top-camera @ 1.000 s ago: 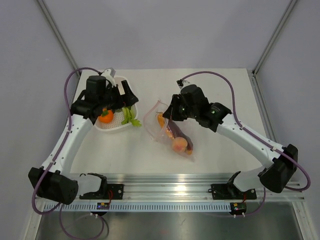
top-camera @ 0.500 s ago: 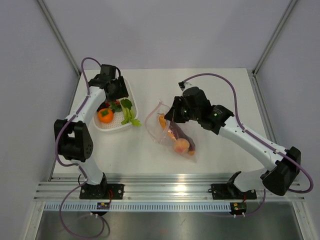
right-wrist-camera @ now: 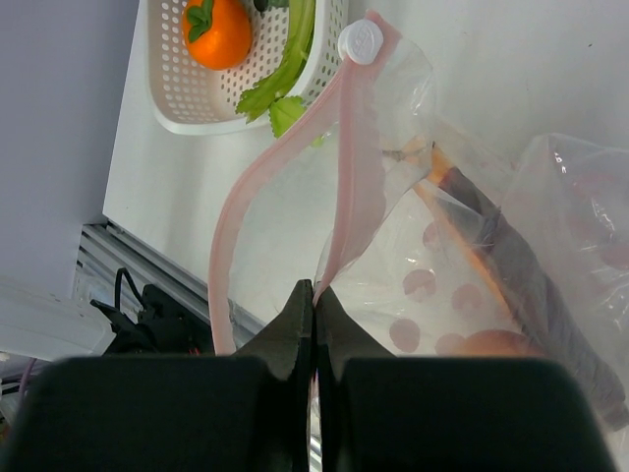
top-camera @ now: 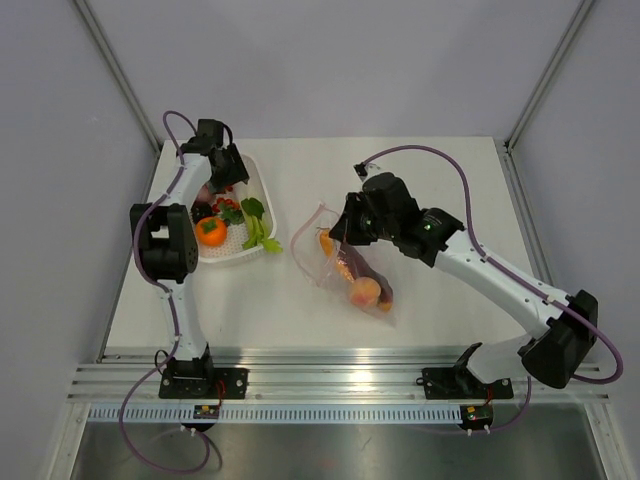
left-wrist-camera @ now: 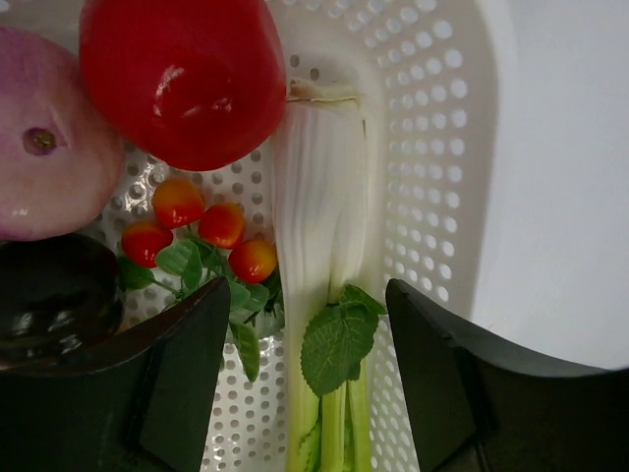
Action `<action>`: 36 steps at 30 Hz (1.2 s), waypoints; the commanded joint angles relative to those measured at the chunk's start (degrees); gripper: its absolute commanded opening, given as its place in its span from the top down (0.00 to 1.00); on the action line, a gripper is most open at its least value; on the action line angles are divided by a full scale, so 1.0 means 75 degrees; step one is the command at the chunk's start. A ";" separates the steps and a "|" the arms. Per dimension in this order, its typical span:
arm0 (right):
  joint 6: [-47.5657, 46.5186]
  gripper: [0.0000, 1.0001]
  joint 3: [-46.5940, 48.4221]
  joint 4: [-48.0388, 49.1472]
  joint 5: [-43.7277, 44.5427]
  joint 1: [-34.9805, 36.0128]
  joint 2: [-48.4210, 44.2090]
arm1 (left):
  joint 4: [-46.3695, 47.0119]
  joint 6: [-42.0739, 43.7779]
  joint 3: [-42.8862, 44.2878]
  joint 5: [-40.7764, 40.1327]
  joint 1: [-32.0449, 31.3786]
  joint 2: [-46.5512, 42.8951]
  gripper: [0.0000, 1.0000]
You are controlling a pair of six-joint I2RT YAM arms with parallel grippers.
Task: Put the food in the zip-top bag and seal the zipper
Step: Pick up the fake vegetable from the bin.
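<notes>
Three toys, peach, eggplant and carrot, lie inside the zip-top bag, whose zipper the right gripper pinches with fingers fully closed. Orange, tomato, onion and celery sit in the white basket, where the left gripper hangs partly open astride the celery, holding nothing.

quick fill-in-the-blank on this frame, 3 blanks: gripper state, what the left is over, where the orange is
1. The right gripper is ___ on the pink zipper of the zip-top bag.
2. The left gripper hangs open above the long green-and-white ___ stalk.
3. The orange sits in the white basket, ___ the zip-top bag.

Missing words: shut; celery; outside
</notes>
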 commanded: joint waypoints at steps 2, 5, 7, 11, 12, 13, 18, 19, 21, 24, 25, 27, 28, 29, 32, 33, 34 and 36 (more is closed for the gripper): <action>-0.0176 0.98 0.0400 0.0141 -0.0067 0.0074 0.0139 | 0.0468 -0.0127 0.0158 0.0559 0.0187 0.0226 0.34; -0.0152 0.97 0.0411 0.0188 -0.0161 0.0074 0.0267 | 0.0632 -0.0174 0.0146 0.0724 0.0199 0.0401 0.35; -0.0164 0.97 0.0446 0.0154 -0.0255 0.0074 0.0338 | 0.0668 -0.0163 0.0204 0.0736 0.0199 0.0519 0.35; -0.0234 0.96 0.0517 0.0071 -0.0337 0.0074 0.0443 | 0.0785 -0.0163 0.0251 0.0841 0.0246 0.0718 0.34; -0.0246 0.96 0.0517 0.0083 -0.0314 0.0074 0.0444 | 0.0843 -0.0174 0.0251 0.0888 0.0246 0.0777 0.33; -0.0292 0.96 0.0529 0.0060 -0.0314 0.0074 0.0467 | 0.0890 -0.0186 0.0251 0.0923 0.0234 0.0812 0.33; -0.0363 0.96 0.0646 -0.0023 -0.0349 0.0074 0.0619 | 0.1077 -0.0268 0.0205 0.1075 0.0246 0.1012 0.34; -0.0352 0.96 0.0657 -0.0023 -0.0361 0.0074 0.0666 | 0.1136 -0.0292 0.0146 0.1110 0.0246 0.1012 0.34; -0.0363 0.96 0.0681 -0.0023 -0.0407 0.0074 0.0690 | 0.1369 -0.0374 -0.0017 0.1180 0.0246 0.1012 0.35; -0.0410 0.96 0.0751 -0.0046 -0.0466 0.0074 0.0760 | 0.1570 -0.0421 -0.0100 0.1205 0.0246 0.1094 0.37; -0.0422 0.96 0.0763 -0.0092 -0.0466 0.0074 0.0772 | 0.1628 -0.0409 -0.0158 0.1205 0.0234 0.1105 0.37; -0.0422 0.96 0.0763 -0.0140 -0.0455 0.0074 0.0772 | 0.1734 -0.0385 -0.0206 0.1193 0.0246 0.1152 0.40; -0.0422 0.96 0.0751 -0.0128 -0.0454 0.0074 0.0760 | 0.1734 -0.0374 -0.0206 0.1193 0.0246 0.1176 0.41; -0.0422 0.96 0.0728 -0.0140 -0.0431 0.0074 0.0748 | 0.1699 -0.0339 -0.0206 0.1193 0.0246 0.1176 0.46; -0.0398 0.96 0.0716 -0.0151 -0.0419 0.0074 0.0725 | 0.1641 -0.0304 -0.0206 0.1181 0.0246 0.1036 0.56; -0.0387 0.96 0.0716 -0.0140 -0.0419 0.0074 0.0736 | 0.1640 -0.0292 -0.0241 0.1181 0.0269 0.0954 0.61; -0.0375 0.96 0.0705 -0.0151 -0.0431 0.0074 0.0725 | 0.1698 -0.0292 -0.0311 0.1181 0.0258 0.0826 0.64; -0.0328 0.96 0.0693 -0.0128 -0.0478 0.0074 0.0736 | 0.1839 -0.0257 -0.0510 0.1169 0.0269 0.0417 0.74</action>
